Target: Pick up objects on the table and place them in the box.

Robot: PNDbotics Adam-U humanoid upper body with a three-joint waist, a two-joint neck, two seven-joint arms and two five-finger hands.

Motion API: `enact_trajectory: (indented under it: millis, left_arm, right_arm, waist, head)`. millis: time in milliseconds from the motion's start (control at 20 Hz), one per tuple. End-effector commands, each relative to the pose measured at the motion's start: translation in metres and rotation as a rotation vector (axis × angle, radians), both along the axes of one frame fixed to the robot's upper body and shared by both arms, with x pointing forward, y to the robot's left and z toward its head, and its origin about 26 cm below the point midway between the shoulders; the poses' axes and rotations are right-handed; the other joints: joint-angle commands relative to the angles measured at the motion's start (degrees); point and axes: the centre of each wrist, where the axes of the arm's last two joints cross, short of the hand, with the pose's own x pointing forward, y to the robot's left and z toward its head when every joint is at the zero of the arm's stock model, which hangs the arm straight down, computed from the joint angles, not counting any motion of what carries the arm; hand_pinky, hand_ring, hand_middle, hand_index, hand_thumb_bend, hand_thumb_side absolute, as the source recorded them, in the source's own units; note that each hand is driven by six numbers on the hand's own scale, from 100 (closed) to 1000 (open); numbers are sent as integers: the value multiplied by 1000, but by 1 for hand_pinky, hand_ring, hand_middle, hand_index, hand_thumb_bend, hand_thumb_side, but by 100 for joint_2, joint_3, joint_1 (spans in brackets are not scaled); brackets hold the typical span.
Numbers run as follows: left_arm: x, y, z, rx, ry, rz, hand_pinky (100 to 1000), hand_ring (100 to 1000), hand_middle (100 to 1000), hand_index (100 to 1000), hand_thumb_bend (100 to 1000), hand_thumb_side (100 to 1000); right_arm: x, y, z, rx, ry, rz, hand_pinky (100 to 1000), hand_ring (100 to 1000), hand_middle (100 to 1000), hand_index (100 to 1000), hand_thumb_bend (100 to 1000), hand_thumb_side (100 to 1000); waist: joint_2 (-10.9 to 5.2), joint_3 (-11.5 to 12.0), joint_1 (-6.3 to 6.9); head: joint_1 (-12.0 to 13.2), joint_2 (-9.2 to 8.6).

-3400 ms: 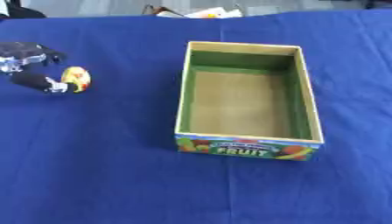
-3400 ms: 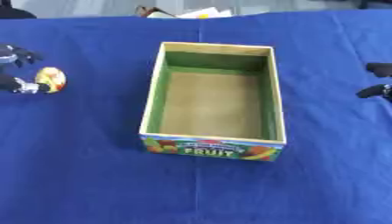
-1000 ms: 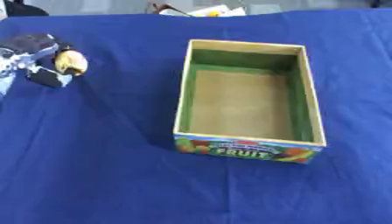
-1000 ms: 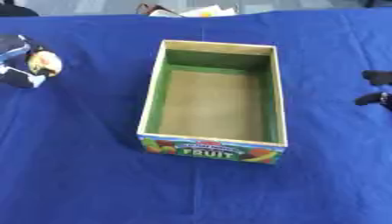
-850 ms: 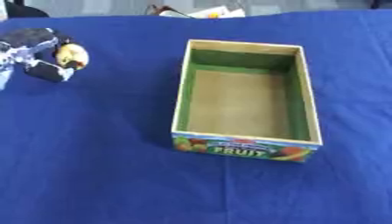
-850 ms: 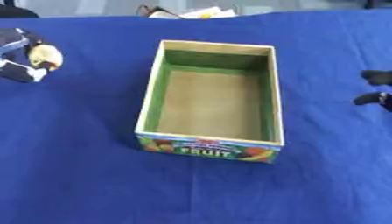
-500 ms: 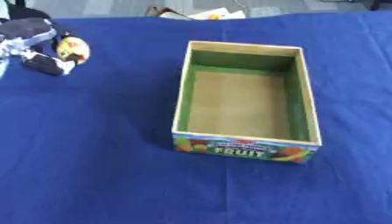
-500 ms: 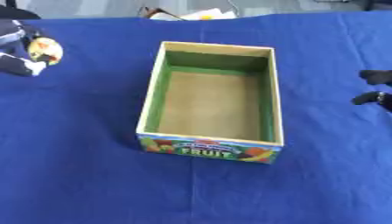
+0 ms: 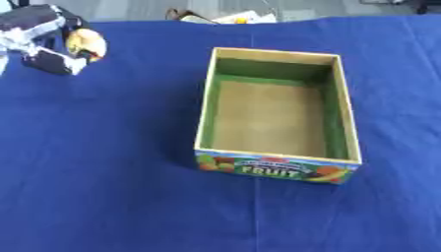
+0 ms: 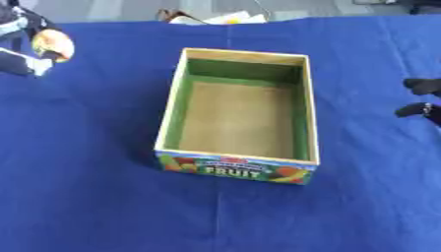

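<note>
- Left eye view: we count one box (image 9: 275, 110), one held object, one robot hand and one blue tablecloth (image 9: 112, 172).
- The box is an open cardboard tray with green inner walls and a bare brown floor. Its near outer wall carries a fruit picture and the word "FRUIT". We see nothing inside it.
- The left hand (image 9: 39, 39) shows at the upper left corner, well apart from the box. Its fingers are curled round one small rounded object, yellow-orange with a reddish patch (image 9: 88, 43). We cannot name it more exactly than a fruit-like piece. It sits in the hand, above the cloth, left of the box's far end.
- At the far edge of the cloth, beyond the box, lies one small heap of light and yellow items (image 9: 228, 17); we cannot identify them.
- Right eye view: we again count one box, one held object and the same left hand at the upper left.
- This view adds one more hand: the right hand (image 10: 422, 101) enters at the right edge, level with the middle of the box and apart from it. Only two dark fingertips show. We cannot tell how far it is open; nothing is visible in it.
</note>
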Motion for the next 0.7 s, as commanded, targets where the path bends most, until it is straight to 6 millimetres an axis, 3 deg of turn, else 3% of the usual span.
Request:
enact_trajectory:
  millis: [50, 350, 700]
  left_arm:
    - [-11, -19, 29, -10, -86, -91, 384, 559, 596, 794, 100, 244]
    - [-21, -78, 48, -51, -159, -295, 375, 538, 576, 766, 100, 245]
    - [-22, -146, 45, -54, -138, -475, 370, 531, 564, 751, 100, 245]
  right_arm:
    - [-3, -2, 9, -16, -23, 4, 590, 809, 608, 906, 100, 1000]
    - [-3, -2, 9, -9, -24, 10, 590, 808, 608, 904, 100, 1000]
    - [-2, -2, 10, -3, -24, 21, 590, 808, 608, 903, 100, 1000]
  waist:
    - [-153, 5, -7]
    - [-203, -6, -22]
    - [-245, -11, -16]
  head:
    - [-9, 20]
    - [-6, 49]
    - [-99, 114]
